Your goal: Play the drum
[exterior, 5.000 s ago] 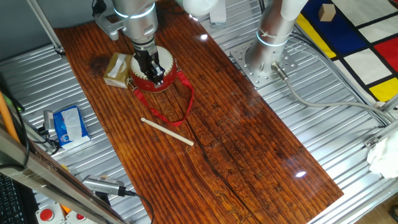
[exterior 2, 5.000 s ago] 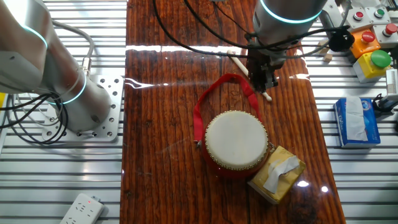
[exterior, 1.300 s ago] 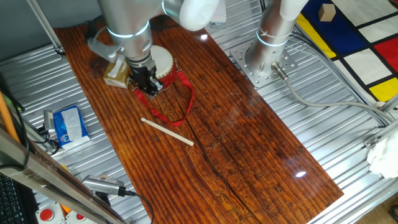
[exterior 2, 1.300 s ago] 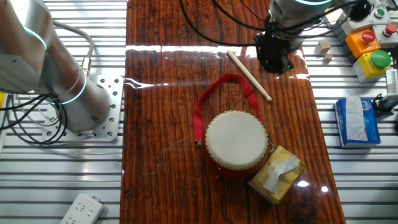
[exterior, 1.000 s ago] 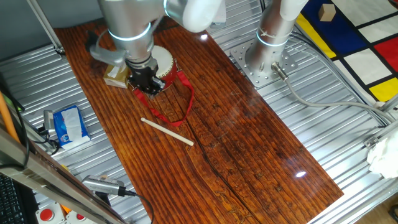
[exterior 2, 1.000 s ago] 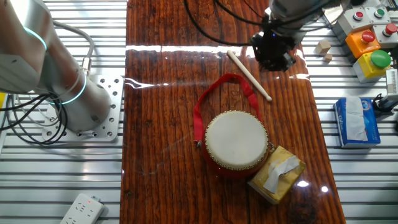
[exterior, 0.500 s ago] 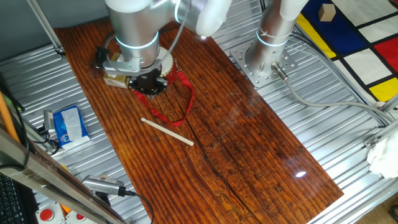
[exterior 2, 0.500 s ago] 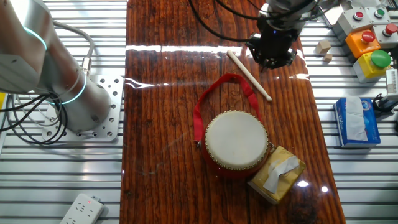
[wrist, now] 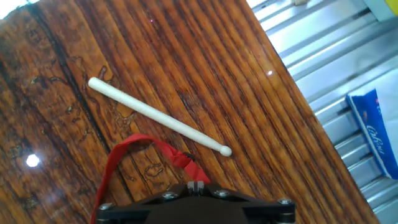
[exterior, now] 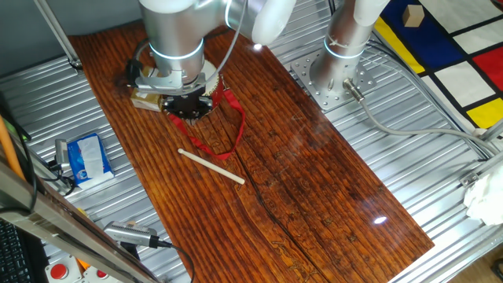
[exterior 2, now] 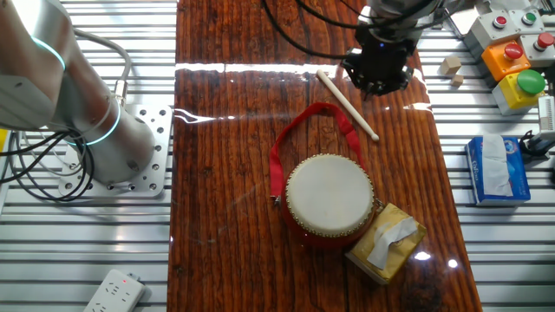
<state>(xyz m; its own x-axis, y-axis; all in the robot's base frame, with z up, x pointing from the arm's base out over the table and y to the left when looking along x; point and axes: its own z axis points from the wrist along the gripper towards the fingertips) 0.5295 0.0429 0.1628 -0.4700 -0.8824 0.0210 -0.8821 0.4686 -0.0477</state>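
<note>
The drum [exterior 2: 329,195], red barrel with a cream skin, stands on the wooden board; in one fixed view only its rim [exterior: 212,77] shows behind the arm. Its red strap [exterior 2: 308,117] loops out toward the thin wooden stick [exterior 2: 347,104], which lies flat on the board. My gripper [exterior 2: 377,74] hangs above the strap, between the drum and the stick's ball end. In the hand view the fingertips [wrist: 198,185] are pressed together with nothing between them, above the strap [wrist: 143,146] and the stick [wrist: 155,118].
A tan cardboard box [exterior 2: 386,243] touches the drum's side. A blue tissue packet [exterior 2: 499,169] lies off the board on the metal table. Coloured push buttons [exterior 2: 520,61] sit at one corner. A second arm's base [exterior 2: 113,147] stands on the other side.
My hand has shifted only a little sideways. In the last second the wrist has turned in place. Drum and stick have not moved.
</note>
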